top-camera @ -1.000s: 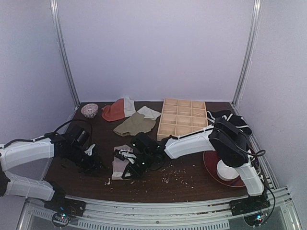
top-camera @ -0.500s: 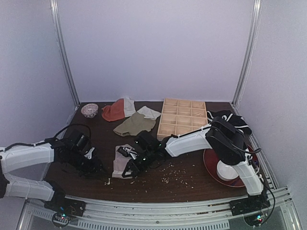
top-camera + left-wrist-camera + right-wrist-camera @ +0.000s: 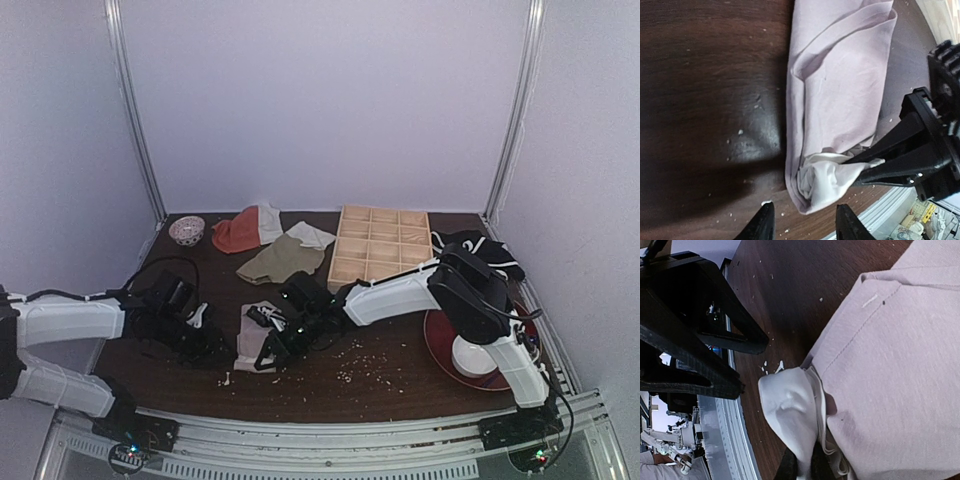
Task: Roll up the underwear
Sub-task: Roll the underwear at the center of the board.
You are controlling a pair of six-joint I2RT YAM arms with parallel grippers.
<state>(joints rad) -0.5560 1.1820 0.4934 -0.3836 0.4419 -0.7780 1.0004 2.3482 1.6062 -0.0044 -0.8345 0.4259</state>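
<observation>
The underwear (image 3: 252,330) lies as a folded mauve-pink strip on the dark table, near the front. It fills part of the left wrist view (image 3: 835,95) and the right wrist view (image 3: 890,365). Its white waistband (image 3: 827,180) is bunched at the near end. My right gripper (image 3: 268,352) is shut on that waistband (image 3: 790,410), with its fingertips (image 3: 802,467) pinching the white fabric. My left gripper (image 3: 213,348) is open and empty, just left of the strip's near end. Its fingers (image 3: 805,227) stand apart and point at the waistband without touching it.
Behind the underwear lie an olive-green cloth (image 3: 282,260) and an orange-red and white cloth (image 3: 245,230). A small bowl (image 3: 187,231) sits at the back left, a wooden compartment tray (image 3: 380,245) at the back. A red plate (image 3: 440,355) is at the right. Crumbs (image 3: 360,362) are scattered in front.
My left gripper has moved right, closer to the underwear's near end. My right gripper has shifted slightly, still holding the waistband.
</observation>
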